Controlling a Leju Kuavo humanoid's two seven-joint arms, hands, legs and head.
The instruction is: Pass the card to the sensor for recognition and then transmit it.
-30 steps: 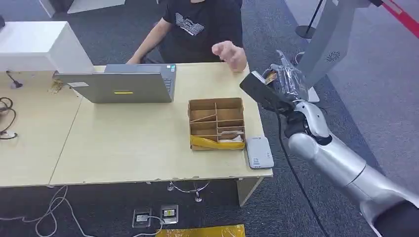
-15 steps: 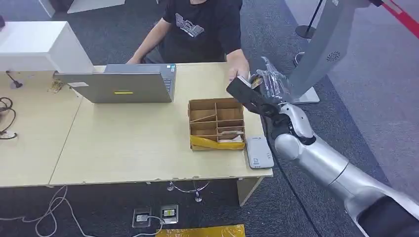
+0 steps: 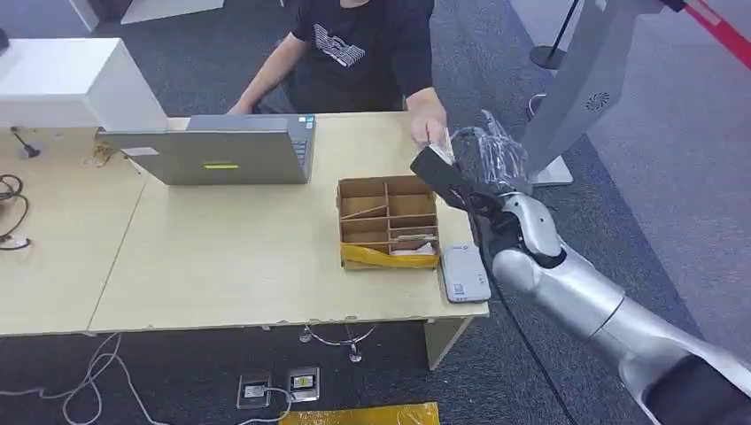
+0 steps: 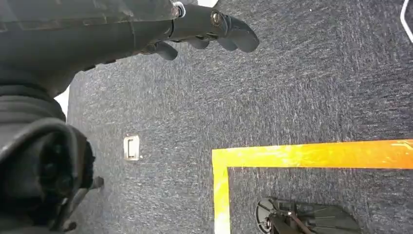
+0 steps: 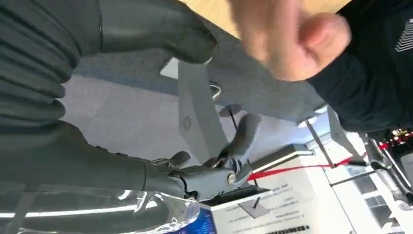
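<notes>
No card shows at the fingertips of the right hand [image 3: 478, 159], raised over the desk's [image 3: 248, 257] far right corner; the hand looks empty. A person's hand [image 3: 429, 124] is right by the fingertips. The left hand [image 4: 195, 24] hangs above carpet, fingers loosely curled, holding nothing. A cardboard organiser [image 3: 388, 221] and grey card reader [image 3: 465, 273] sit nearby.

On the table [image 3: 221, 266], the laptop [image 3: 221, 155] stands left of the divided box [image 3: 388, 221].
</notes>
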